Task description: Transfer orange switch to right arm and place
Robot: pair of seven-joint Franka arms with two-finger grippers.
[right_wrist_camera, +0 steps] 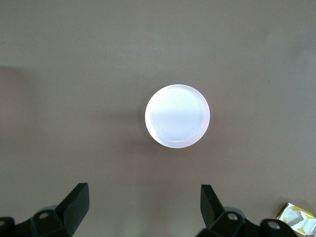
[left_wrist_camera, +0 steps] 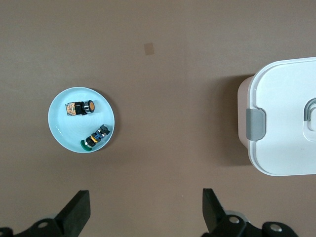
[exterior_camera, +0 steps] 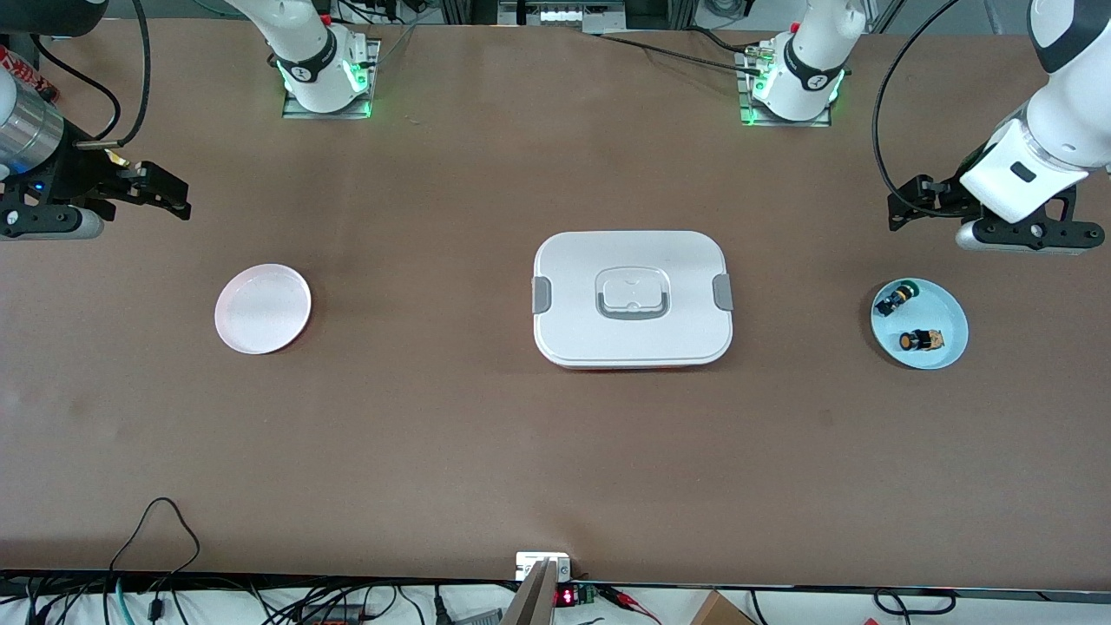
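brown table [exterior_camera: 434, 434] with a white box [exterior_camera: 633, 299] at its middle. orange switch [exterior_camera: 921, 340] lies in the blue dish [exterior_camera: 950, 304] beside a green switch [exterior_camera: 895, 299]. left gripper [exterior_camera: 898, 208] and right gripper [exterior_camera: 178, 200] hang released, holding nothing; pink plate [exterior_camera: 262, 308] sits toward the right arm's end.

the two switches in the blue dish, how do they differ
The orange switch has a round orange face and a tan rear block; the green-capped switch has a green cap and a dark body. The orange switch lies nearer the front camera, the green-capped one farther from it. The two point in different directions. Both are small, lie on their sides in the blue dish, untouched.
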